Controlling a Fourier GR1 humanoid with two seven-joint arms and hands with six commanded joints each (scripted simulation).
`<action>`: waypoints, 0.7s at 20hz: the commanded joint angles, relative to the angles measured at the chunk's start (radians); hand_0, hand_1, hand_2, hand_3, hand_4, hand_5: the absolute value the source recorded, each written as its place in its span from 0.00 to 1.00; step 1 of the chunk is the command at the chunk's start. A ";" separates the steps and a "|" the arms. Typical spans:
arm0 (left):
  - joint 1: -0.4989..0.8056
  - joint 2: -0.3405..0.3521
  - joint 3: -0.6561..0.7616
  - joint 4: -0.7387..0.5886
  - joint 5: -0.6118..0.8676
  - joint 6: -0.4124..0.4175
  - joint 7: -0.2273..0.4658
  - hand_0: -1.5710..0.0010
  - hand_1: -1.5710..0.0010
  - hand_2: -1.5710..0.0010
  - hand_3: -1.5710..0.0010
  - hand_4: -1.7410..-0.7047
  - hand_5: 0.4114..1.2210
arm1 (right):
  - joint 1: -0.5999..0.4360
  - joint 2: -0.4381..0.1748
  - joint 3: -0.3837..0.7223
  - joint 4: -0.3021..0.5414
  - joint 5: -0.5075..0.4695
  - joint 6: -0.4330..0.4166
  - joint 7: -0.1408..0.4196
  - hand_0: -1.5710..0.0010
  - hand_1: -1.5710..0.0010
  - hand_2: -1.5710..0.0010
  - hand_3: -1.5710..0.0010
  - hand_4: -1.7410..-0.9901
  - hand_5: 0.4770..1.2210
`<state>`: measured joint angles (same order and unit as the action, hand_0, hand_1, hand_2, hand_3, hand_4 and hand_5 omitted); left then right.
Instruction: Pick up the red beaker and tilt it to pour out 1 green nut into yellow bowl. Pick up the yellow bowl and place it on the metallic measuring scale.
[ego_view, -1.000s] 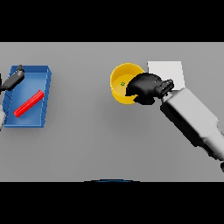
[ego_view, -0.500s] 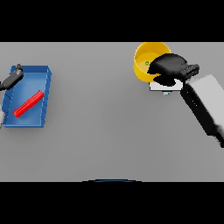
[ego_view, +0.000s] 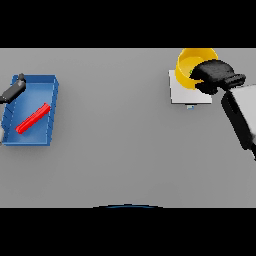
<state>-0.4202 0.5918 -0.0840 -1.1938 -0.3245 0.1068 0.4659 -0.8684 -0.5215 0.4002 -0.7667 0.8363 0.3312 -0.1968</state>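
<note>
The right hand (ego_view: 214, 76) has its dark fingers curled over the near rim of the yellow bowl (ego_view: 192, 61), gripping it at the table's far right. The bowl shows just beyond and to the left of the hand, over the far edge of the scale (ego_view: 186, 93), a pale square plate that lies directly below and left of the hand; whether the bowl touches the scale cannot be told from this view. A small speck of green, the nut (ego_view: 191, 75), shows inside the bowl right against the fingers. The right arm runs from the hand toward the picture's lower right edge.

Well away from that hand, across the bare grey table (ego_view: 115, 145), the left hand (ego_view: 13, 89) shows at the far left edge (only a dark stub of it, so its fingers cannot be judged). It sits at the far corner of a blue tray (ego_view: 51, 120). In the tray, just near of that hand, the red beaker (ego_view: 33, 118) lies on its side, slanted.
</note>
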 joint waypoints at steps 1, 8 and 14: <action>0.008 0.003 0.001 -0.006 0.002 -0.001 -0.004 1.00 1.00 1.00 1.00 0.98 0.33 | -0.003 0.005 -0.002 0.019 0.000 -0.007 -0.009 0.00 0.00 0.09 0.16 0.00 1.00; 0.004 -0.003 0.003 0.003 0.005 -0.001 0.001 1.00 1.00 1.00 1.00 0.98 0.33 | -0.006 0.043 -0.018 0.147 0.000 -0.064 -0.049 0.00 0.00 0.14 0.13 0.00 1.00; -0.008 -0.002 -0.008 0.007 -0.009 -0.003 0.002 1.00 1.00 1.00 1.00 0.98 0.32 | -0.028 0.064 -0.030 0.196 -0.009 -0.074 -0.065 0.06 0.06 0.10 0.21 0.01 1.00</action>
<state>-0.4283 0.5898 -0.0916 -1.1872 -0.3331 0.1039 0.4688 -0.8969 -0.4575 0.3706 -0.5712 0.8270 0.2571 -0.2626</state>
